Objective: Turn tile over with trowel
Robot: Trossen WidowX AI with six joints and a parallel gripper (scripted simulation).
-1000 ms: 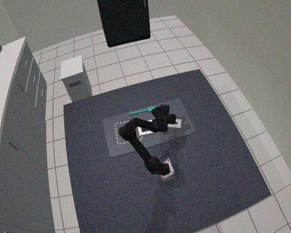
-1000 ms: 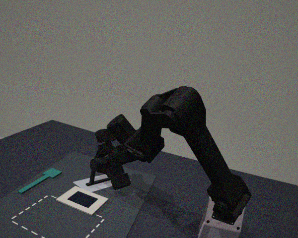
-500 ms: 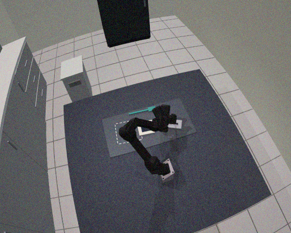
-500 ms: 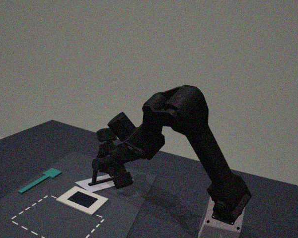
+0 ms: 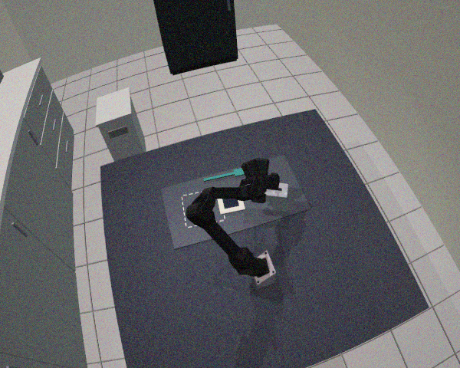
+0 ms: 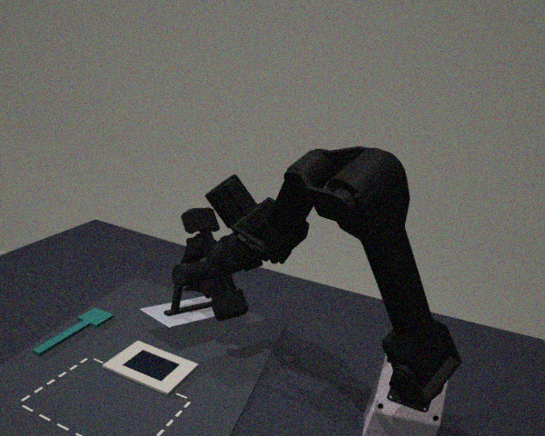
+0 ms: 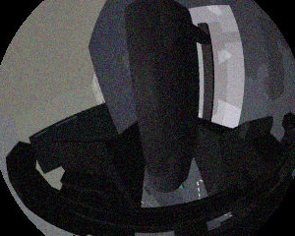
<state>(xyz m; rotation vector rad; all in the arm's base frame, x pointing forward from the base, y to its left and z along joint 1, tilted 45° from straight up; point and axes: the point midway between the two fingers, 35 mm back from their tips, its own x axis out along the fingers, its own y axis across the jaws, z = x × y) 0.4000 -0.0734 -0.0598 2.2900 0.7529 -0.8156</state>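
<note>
One dark rounded handle point(image 7: 162, 92) sits clamped in the half-closed end effector point(image 6: 207, 286)

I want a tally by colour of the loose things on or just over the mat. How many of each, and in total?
Teal: 1, flat tool
White: 1, framed tile
Dark: 1, held tool
Total: 3

Non-task items, top view: tall black cabinet point(image 5: 196, 33) at far edge of tiled floor point(image 5: 238, 95). Small white box unit point(image 5: 117, 120) w/ dark front slot, just beside dark table point(image 5: 341, 245) corner. Long grey counter point(image 5: 20, 190) w/ drawer fronts along left side. White flat blade of held trowel is over mat, well apart from cabinet.
</note>
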